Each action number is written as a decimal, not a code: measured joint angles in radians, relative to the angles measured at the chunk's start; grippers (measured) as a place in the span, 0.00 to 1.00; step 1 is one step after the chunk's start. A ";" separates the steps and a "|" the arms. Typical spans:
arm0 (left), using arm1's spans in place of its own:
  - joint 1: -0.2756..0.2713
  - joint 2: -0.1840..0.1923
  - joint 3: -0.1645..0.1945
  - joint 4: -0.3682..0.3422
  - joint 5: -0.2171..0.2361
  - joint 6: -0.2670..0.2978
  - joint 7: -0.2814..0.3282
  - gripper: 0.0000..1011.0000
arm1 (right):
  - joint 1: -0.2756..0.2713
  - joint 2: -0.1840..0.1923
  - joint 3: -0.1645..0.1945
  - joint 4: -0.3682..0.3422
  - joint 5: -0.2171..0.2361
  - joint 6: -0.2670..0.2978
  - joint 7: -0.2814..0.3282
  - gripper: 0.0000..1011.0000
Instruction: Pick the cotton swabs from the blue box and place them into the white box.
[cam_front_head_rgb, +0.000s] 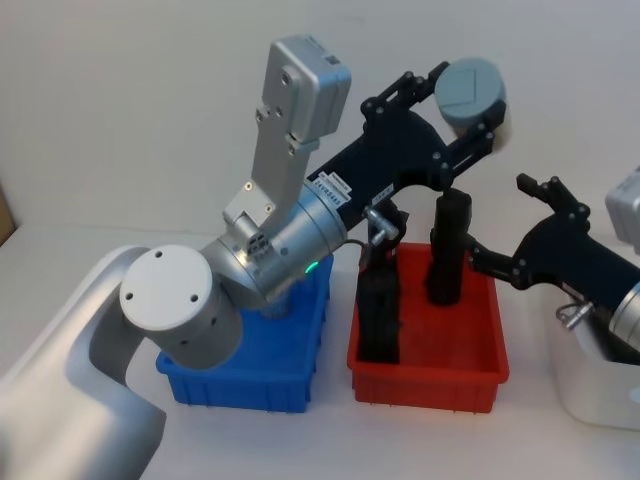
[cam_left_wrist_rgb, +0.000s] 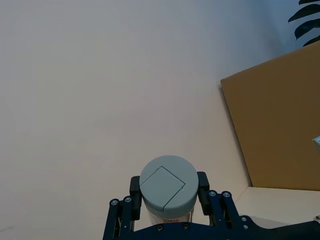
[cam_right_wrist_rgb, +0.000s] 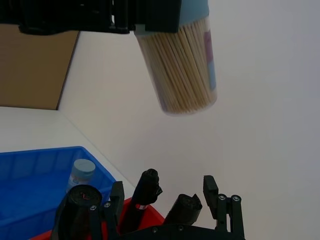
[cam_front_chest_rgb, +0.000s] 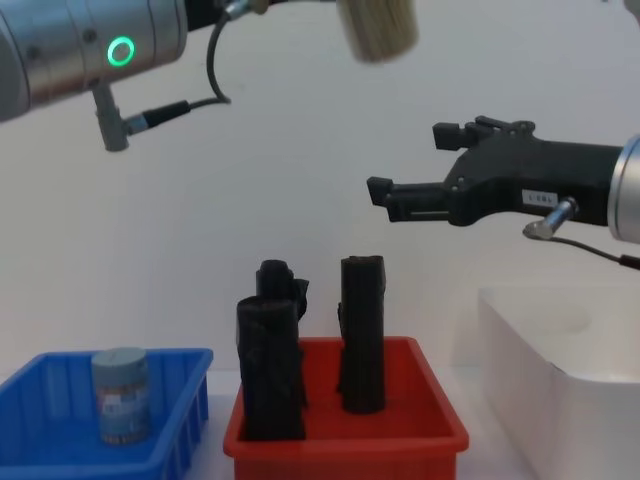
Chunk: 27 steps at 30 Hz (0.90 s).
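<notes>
My left gripper (cam_front_head_rgb: 468, 102) is shut on a tub of cotton swabs (cam_front_head_rgb: 472, 88) with a grey-blue lid, held high over the red bin. Its fingers (cam_left_wrist_rgb: 202, 186) clamp the tub (cam_left_wrist_rgb: 168, 187) by the sides of the lid. The tub's cream body (cam_front_chest_rgb: 378, 30) hangs at the top of the chest view and overhead in the right wrist view (cam_right_wrist_rgb: 182, 65). A second tub (cam_front_chest_rgb: 121, 393) stands upright in the blue box (cam_front_chest_rgb: 60, 450). My right gripper (cam_front_head_rgb: 500, 215) hovers open and holds nothing, between the red bin and the white box (cam_front_head_rgb: 600, 395).
The red bin (cam_front_head_rgb: 430, 375) sits between the blue box (cam_front_head_rgb: 250, 375) and the white box (cam_front_chest_rgb: 560, 400). It holds tall black upright objects (cam_front_chest_rgb: 362, 335), which rise not quite as high as my right gripper. A brown board (cam_left_wrist_rgb: 280, 120) leans against the wall behind.
</notes>
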<state>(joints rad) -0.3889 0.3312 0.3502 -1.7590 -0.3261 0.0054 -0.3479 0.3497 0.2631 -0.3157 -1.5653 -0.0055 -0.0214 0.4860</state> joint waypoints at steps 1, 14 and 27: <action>0.000 -0.001 0.001 0.002 -0.001 0.001 0.001 0.66 | 0.000 0.000 0.000 0.000 0.000 -0.001 -0.001 0.99; 0.001 -0.030 0.021 0.049 -0.021 0.009 0.003 0.66 | -0.006 -0.002 -0.008 -0.006 0.003 -0.011 -0.024 0.99; 0.014 -0.048 0.042 0.077 -0.039 0.018 -0.001 0.66 | -0.009 -0.007 -0.012 -0.012 -0.011 -0.011 -0.086 0.99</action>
<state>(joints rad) -0.3749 0.2832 0.3924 -1.6816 -0.3649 0.0231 -0.3486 0.3409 0.2561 -0.3280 -1.5778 -0.0170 -0.0327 0.3998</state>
